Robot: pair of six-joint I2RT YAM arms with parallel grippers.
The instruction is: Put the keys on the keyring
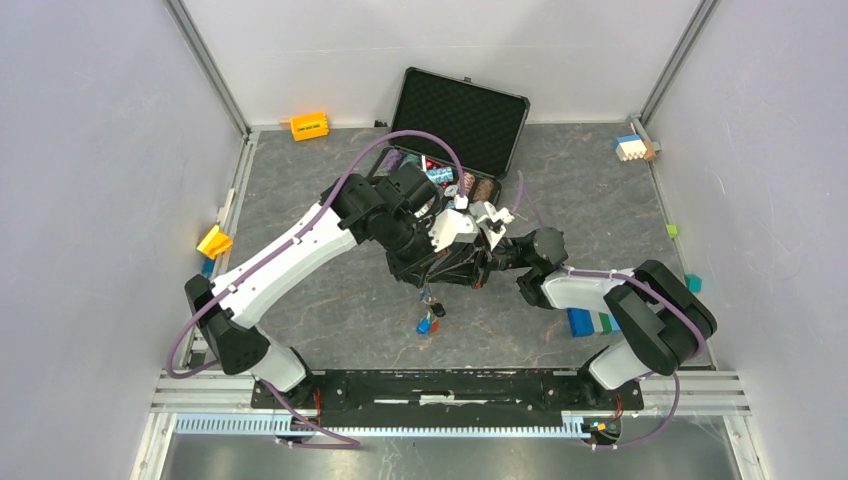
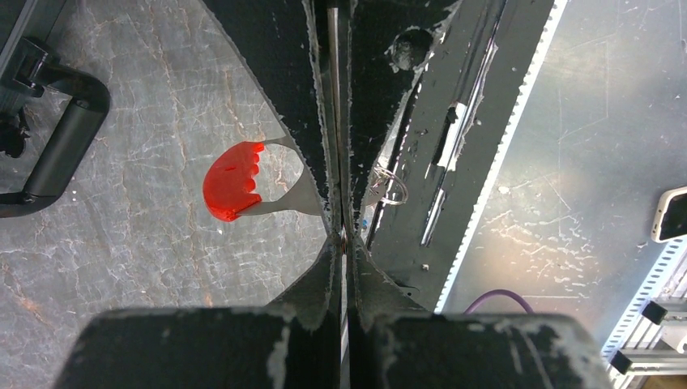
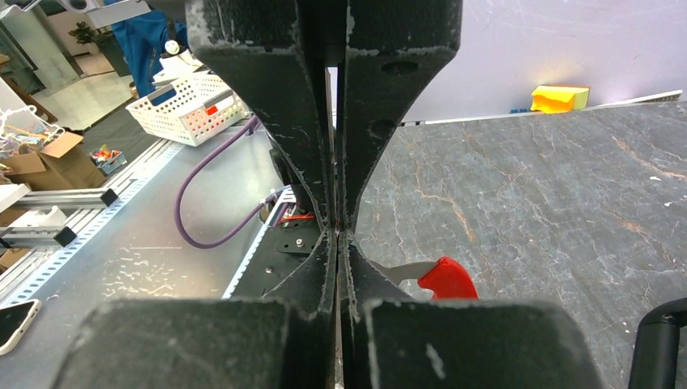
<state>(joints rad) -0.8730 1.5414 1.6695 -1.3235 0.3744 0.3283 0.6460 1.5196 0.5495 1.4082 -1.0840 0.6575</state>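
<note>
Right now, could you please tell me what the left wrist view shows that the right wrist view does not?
Only the left wrist view: a thin metal ring just right of the shut left claw. Only the right wrist view: the shut right claw, a yellow block at the far table edge and a white basket off the table. Both: a red-headed metal piece, apparently the same one, its metal end running in behind the fingers, plus a purple cable, a phone and the marbled table.
</note>
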